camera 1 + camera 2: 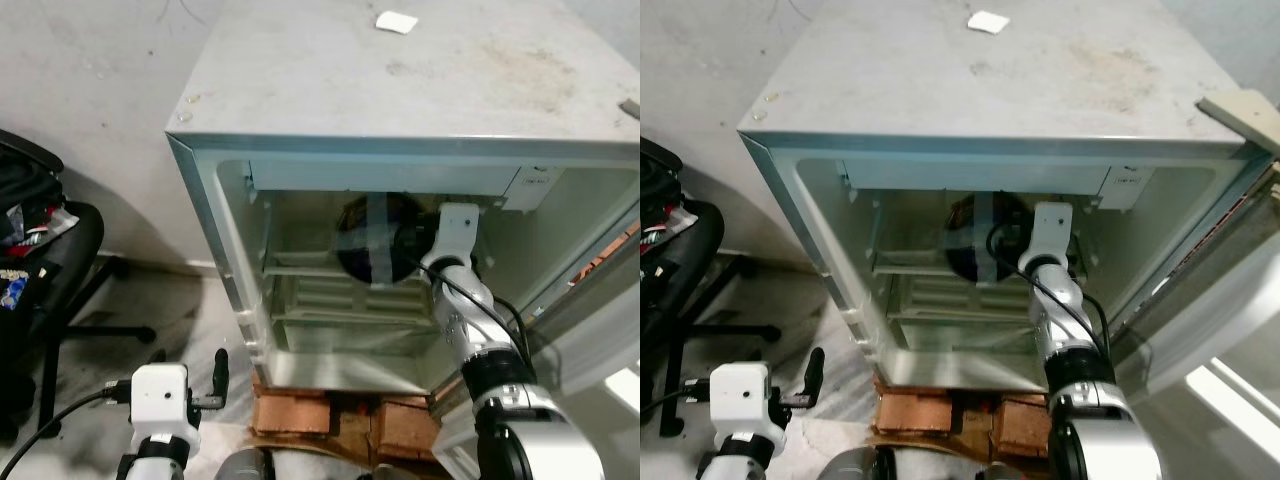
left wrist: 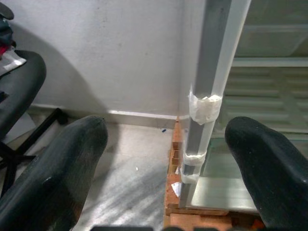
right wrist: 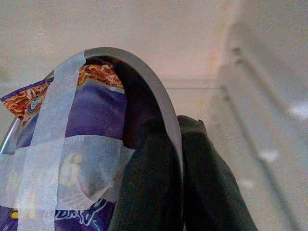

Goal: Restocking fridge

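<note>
bowl (image 3: 96, 144) cut off, label partly taped over

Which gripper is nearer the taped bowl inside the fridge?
Right. The right gripper is shut on the bowl's rim inside the fridge; the left gripper hangs open, low outside the fridge's left front corner.

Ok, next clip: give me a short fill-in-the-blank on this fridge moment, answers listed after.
1. The right hand holds a taped bowl by its ____.
2. The bowl is inside the open ____.
3. The fridge stands on ____.
4. The left hand hangs beside the fridge frame with its fingers ____.

Missing words: rim; fridge; bricks; open
</note>
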Motion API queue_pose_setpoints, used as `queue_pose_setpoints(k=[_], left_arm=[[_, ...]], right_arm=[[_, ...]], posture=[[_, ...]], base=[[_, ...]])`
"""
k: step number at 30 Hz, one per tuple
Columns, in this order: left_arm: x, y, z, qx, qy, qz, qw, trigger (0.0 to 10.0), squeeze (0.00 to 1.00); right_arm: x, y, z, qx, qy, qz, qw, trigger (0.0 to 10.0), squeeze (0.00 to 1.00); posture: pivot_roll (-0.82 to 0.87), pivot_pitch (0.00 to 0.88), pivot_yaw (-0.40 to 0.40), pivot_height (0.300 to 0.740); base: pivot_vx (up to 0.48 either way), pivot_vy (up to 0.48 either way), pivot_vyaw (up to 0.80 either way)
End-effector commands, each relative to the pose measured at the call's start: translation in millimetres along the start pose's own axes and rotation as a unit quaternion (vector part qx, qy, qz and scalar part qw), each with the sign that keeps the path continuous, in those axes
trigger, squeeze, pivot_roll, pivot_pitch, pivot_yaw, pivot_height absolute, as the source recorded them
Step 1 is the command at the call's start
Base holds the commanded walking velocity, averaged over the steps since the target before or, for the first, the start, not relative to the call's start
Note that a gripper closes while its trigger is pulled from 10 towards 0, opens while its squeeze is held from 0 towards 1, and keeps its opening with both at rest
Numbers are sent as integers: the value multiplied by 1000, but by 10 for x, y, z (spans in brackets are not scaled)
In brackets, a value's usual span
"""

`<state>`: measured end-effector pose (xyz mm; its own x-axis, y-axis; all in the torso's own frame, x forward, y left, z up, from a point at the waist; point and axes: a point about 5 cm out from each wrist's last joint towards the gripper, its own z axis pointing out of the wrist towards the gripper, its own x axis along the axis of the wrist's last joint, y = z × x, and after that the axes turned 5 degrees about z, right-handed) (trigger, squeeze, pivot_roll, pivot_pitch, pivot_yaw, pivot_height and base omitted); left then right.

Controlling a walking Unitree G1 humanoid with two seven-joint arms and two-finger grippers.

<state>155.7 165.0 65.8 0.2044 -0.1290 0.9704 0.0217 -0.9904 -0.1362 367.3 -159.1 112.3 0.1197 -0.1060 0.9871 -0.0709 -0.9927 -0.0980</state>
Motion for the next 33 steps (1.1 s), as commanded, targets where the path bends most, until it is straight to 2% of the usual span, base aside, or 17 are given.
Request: queue_pose_setpoints(k=[1, 7, 8, 10, 12, 13, 15, 17, 18, 19, 23, 24, 29, 33], left_arm=[[-18, -21, -23, 0, -8, 7, 1000, 10000, 0], [-38, -29, -6, 1, -10, 9, 1000, 10000, 0], [-56, -25, 6, -1, -12, 10, 1000, 10000, 0], [-69, -24, 15, -3, -13, 10, 1000, 10000, 0], [-82, -22, 26, -4, -14, 11, 1000, 10000, 0], [-82, -22, 26, -4, -14, 11, 1000, 10000, 0], [-86, -23, 30, -4, -14, 11, 1000, 10000, 0], [-89, -22, 31, -5, -14, 11, 1000, 10000, 0], [-96, -23, 34, -6, -15, 12, 1000, 10000, 0], [-93, -22, 37, -6, -14, 12, 1000, 10000, 0], [-70, -19, 37, -6, -13, 13, 1000, 10000, 0], [-50, -12, 41, -6, -12, 13, 1000, 10000, 0], [20, 9, 62, -6, -6, 14, 1000, 10000, 0], [44, 20, 77, -6, -3, 14, 1000, 10000, 0]], right_arm=[[-13, 77, 28, -41, -8, -9, 999, 10000, 0], [-55, 206, 52, -102, -30, -9, 994, 10000, 0], [-98, 246, 48, -123, -42, 16, 991, 10000, 0], [-164, 286, 32, -147, -59, 37, 987, 10000, 0], [-297, 277, 0, -174, -94, 106, 975, 10000, 0], [-297, 277, 0, -174, -94, 106, 975, 10000, 0], [-350, 232, -8, -177, -108, 163, 965, 10000, 0], [-364, 214, -10, -181, -113, 180, 960, 10000, 0], [-401, 133, -12, -180, -126, 244, 945, 10000, 275], [-412, 67, -8, -174, -131, 286, 933, 10000, 1000], [-362, -72, 26, -149, -128, 343, 919, 10000, 1000], [-297, -173, 58, -129, -121, 388, 905, 10000, 1000], [-143, -309, 121, -80, -101, 446, 886, 10000, 1000], [-98, -286, 139, -72, -90, 456, 882, 10000, 1000]], posture=[[137, 168, -18, 740], [145, 175, -12, 740], [146, 177, -11, 740], [150, 179, -6, 740], [155, 180, -4, 740], [155, 180, -4, 740], [157, 179, -3, 740], [157, 179, -3, 740], [160, 180, -3, 740], [160, 180, -3, 740], [162, 182, -6, 740], [162, 182, -7, 740], [158, 181, -7, 740], [152, 180, -5, 740]], base=[[0, 0, 0], [0, 0, 0], [0, 0, 0], [0, 0, 0], [0, 0, 0], [0, 0, 0], [0, 0, 0], [0, 0, 0], [0, 0, 0], [0, 0, 0], [0, 0, 0], [0, 0, 0], [0, 0, 0], [0, 0, 0]])
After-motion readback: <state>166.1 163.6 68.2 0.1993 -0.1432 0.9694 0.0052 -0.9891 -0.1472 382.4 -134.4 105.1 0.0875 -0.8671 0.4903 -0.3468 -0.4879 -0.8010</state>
